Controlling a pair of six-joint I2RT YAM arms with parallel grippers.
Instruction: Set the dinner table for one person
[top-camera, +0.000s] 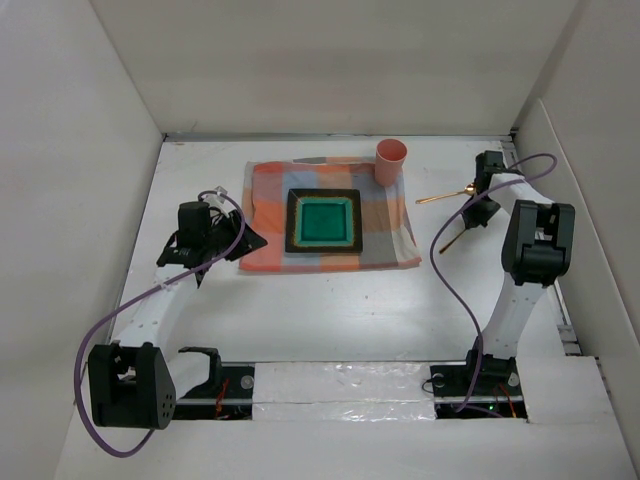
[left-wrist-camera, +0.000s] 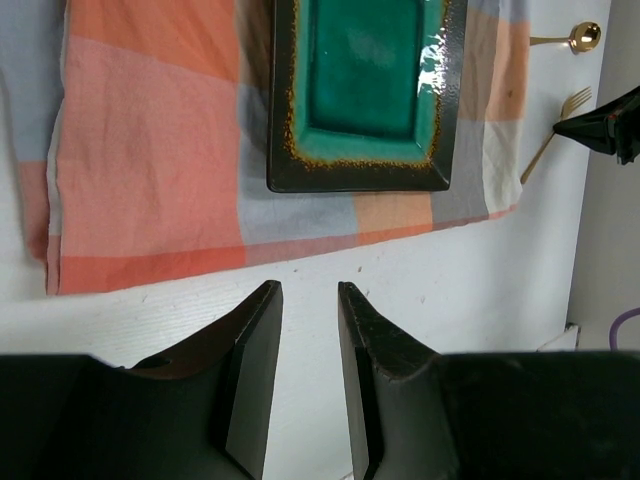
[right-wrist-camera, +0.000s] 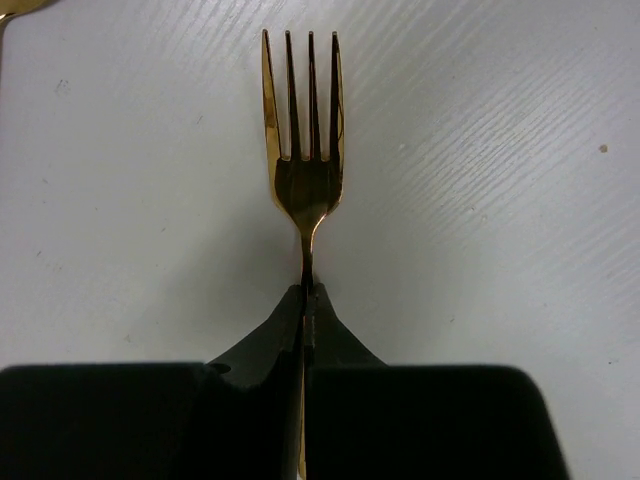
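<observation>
The white dinner table (top-camera: 330, 310) carries an orange-and-grey checked cloth (top-camera: 268, 215) with a green, dark-rimmed square plate (top-camera: 323, 221) on it. A pink cup (top-camera: 391, 162) stands at the cloth's far right corner. A gold spoon (top-camera: 445, 196) lies on the table right of the cup. My right gripper (top-camera: 478, 214) is shut on the neck of a gold fork (right-wrist-camera: 303, 130), with the tines pointing away from it (right-wrist-camera: 308, 295). I cannot tell if the fork is lifted. My left gripper (left-wrist-camera: 308, 300) is open and empty, over bare table just off the cloth's (left-wrist-camera: 150, 150) left edge.
Upright white panels (top-camera: 90, 150) wall the table on the left, back and right. The left wrist view also shows the plate (left-wrist-camera: 365, 90), spoon (left-wrist-camera: 580, 38), fork (left-wrist-camera: 555, 135) and right gripper's fingers (left-wrist-camera: 605, 125). A purple cable (top-camera: 455, 290) loops beside the right arm.
</observation>
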